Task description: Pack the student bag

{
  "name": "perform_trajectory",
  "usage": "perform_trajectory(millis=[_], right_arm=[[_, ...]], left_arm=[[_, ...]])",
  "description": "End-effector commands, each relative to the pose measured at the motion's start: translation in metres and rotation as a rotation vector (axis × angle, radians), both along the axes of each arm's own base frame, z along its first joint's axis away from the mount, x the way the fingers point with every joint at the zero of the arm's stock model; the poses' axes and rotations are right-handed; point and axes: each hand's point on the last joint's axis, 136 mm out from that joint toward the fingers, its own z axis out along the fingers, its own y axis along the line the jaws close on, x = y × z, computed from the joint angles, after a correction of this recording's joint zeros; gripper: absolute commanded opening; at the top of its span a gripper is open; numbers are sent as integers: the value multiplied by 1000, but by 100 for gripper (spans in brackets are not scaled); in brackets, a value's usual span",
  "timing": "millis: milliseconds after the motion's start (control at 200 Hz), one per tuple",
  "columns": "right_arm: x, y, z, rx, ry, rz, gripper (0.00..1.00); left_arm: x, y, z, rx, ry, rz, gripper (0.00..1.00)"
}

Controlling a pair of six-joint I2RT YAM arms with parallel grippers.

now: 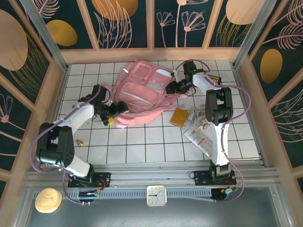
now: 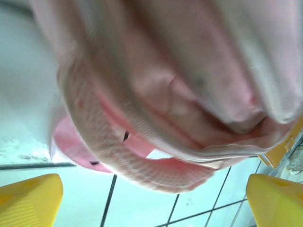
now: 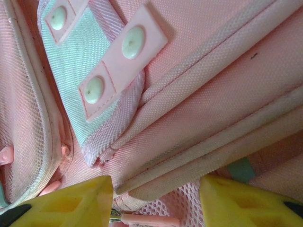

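Left claw [image 2: 151, 203] gapes wide at the near end of the student bag [image 1: 142, 92], right claw [image 3: 156, 203] half spread against its right side.

Overall light: bright and even, falling from above onto the white table [image 1: 142, 146].
Shadows: soft and short, darkest under the arms and along the edge of the bag [image 1: 142, 92].
Glare: the table was washed out to pale white at the upper left of the left wrist view.
Left wrist focus: the bag fabric was too close and smeared, while the tile lines behind were clearer.
Right wrist focus: sharp, with crisp weave and stitching.
Distortion: the top view's posts [image 1: 45, 35] leaned outward towards the corners.
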Motion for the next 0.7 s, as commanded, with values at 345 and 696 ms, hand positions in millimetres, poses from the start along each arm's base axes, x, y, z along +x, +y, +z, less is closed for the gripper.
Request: perform_trajectory(millis=[345, 696], right_arm=[[-10, -9, 5, 32, 47, -17, 56], [-38, -2, 9, 138, 64, 41, 56]], left_arm=[[28, -28, -30, -179, 39, 167, 42], [41, -25, -17, -159, 19, 161, 19]])
